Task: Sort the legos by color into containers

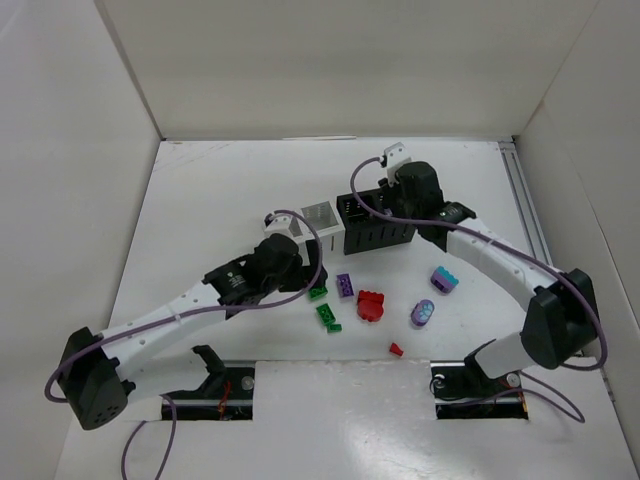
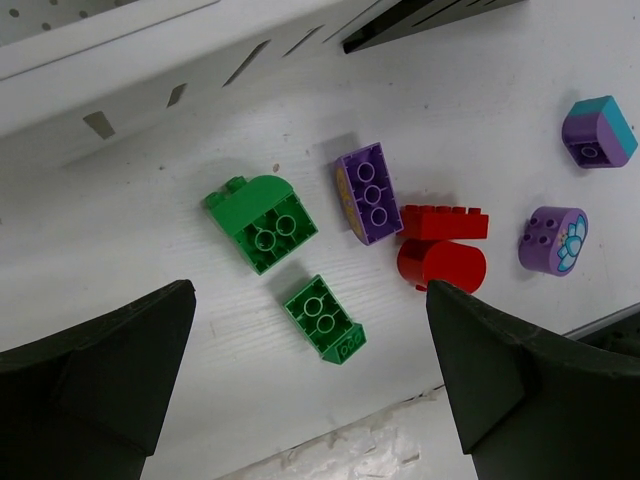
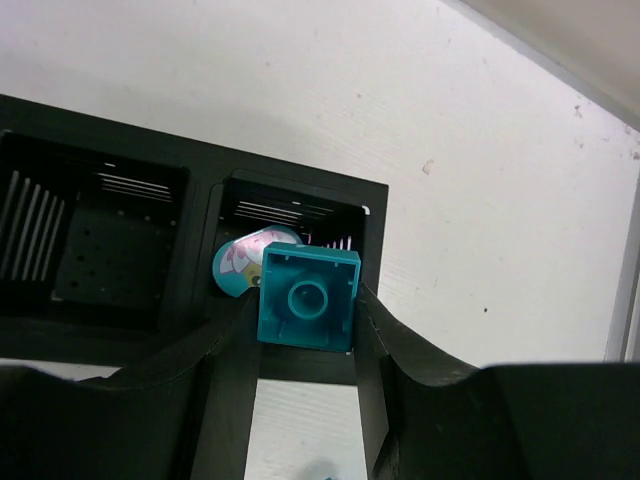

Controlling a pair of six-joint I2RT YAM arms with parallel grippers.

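My right gripper (image 3: 307, 335) is shut on a teal brick (image 3: 307, 298) and holds it over the near rim of the right compartment of the black bin (image 3: 110, 330). A teal round piece with a flower (image 3: 240, 262) lies in that compartment. In the top view the right gripper (image 1: 400, 195) hangs over the black bin (image 1: 378, 236). My left gripper (image 2: 310, 375) is open and empty above two green bricks (image 2: 262, 220) (image 2: 324, 320). Beside them lie a purple brick (image 2: 367, 192), a red piece (image 2: 442, 250), a purple round piece (image 2: 553, 240) and a purple-teal brick (image 2: 598, 132).
The white bin (image 1: 318, 218) stands against the black bin's left side, just behind my left gripper (image 1: 295, 270). A small red piece (image 1: 396, 349) lies near the front edge. White walls enclose the table on three sides.
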